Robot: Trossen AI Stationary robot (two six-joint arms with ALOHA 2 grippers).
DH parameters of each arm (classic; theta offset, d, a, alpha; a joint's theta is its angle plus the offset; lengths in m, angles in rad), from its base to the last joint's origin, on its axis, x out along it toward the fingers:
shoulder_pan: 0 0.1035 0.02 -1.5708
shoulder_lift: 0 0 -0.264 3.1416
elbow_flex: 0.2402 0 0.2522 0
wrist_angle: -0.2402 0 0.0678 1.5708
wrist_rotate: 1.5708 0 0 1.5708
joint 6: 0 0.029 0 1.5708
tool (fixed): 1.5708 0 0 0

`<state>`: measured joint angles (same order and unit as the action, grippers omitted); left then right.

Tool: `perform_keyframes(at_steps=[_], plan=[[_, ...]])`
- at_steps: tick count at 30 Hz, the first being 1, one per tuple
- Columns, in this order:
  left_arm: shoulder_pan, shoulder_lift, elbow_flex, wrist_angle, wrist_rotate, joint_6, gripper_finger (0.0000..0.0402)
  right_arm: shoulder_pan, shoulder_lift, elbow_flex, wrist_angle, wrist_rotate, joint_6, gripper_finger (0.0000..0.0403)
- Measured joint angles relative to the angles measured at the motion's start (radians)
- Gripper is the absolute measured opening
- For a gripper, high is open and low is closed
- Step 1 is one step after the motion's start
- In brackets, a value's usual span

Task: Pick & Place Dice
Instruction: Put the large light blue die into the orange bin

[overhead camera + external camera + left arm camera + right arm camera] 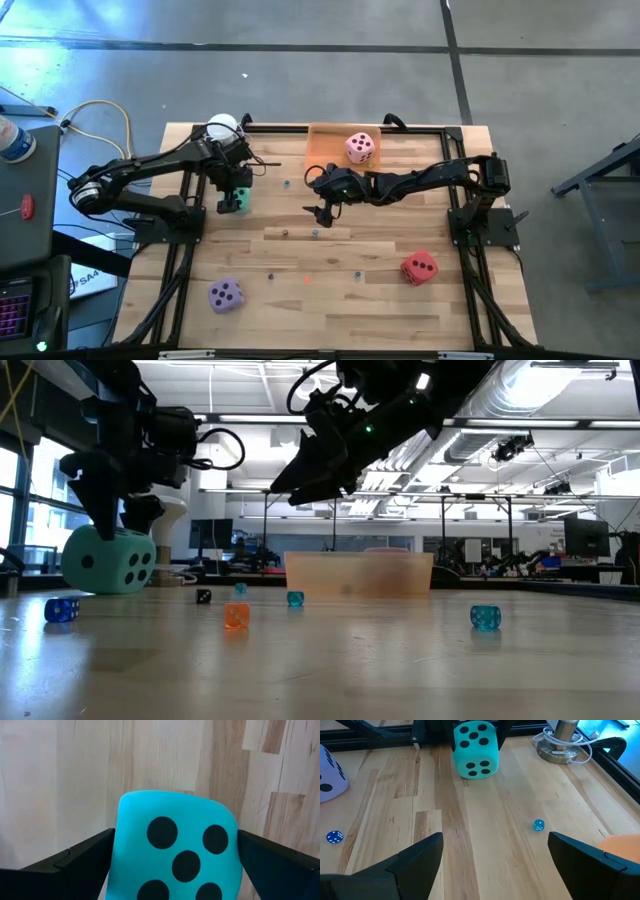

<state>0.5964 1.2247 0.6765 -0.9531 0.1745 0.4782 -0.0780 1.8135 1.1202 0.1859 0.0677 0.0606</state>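
The teal die (175, 820) rests on the table at the far left, and also shows in the low view (108, 560). My left gripper (232, 203) points down over it, open, with one finger on each side. My right gripper (320, 210) hangs open above the table's middle, holding nothing. The pink die (360, 148) lies in the orange tray (325, 150) at the far edge. The red die (420, 267) sits near right and the purple die (226, 295) near left, both on the table. My left gripper comes from above, pointing down, with one finger (95, 855) beside each of two opposite sides of the teal die (125, 840). The jaws stand wide. The die's underside is on the table. Whether the fingers touch its sides I cannot tell.
Small bead-like dice lie scattered on the wood: blue (538, 825), orange (236, 615), teal (485, 617). A white round object with a cable (222, 127) stands at the far left corner. Black frame rails (180, 250) run along the table's sides.
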Motion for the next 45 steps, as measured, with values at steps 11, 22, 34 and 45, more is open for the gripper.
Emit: perform_keyframes(at_steps=[11, 22, 34, 45], plan=[[0.078, 0.018, -0.004, -0.009, 0.125, 0.007, 0.0389, 0.011, 0.088, 0.000, 0.038, 0.001, 0.005, 0.0353], [0.095, 0.195, 0.009, 0.116, 0.236, -0.043, 0.0389, 0.035, 0.090, 0.000, 0.043, 0.002, -0.010, 0.0353], [0.109, 0.203, 0.001, 0.131, 0.338, -0.028, 0.0389, 0.035, 0.090, 0.000, 0.042, 0.001, -0.011, 0.0353], [0.079, 0.206, -0.007, 0.176, 0.553, -0.018, 0.0389, 0.046, 0.090, 0.000, 0.040, 0.001, -0.009, 0.0353]])
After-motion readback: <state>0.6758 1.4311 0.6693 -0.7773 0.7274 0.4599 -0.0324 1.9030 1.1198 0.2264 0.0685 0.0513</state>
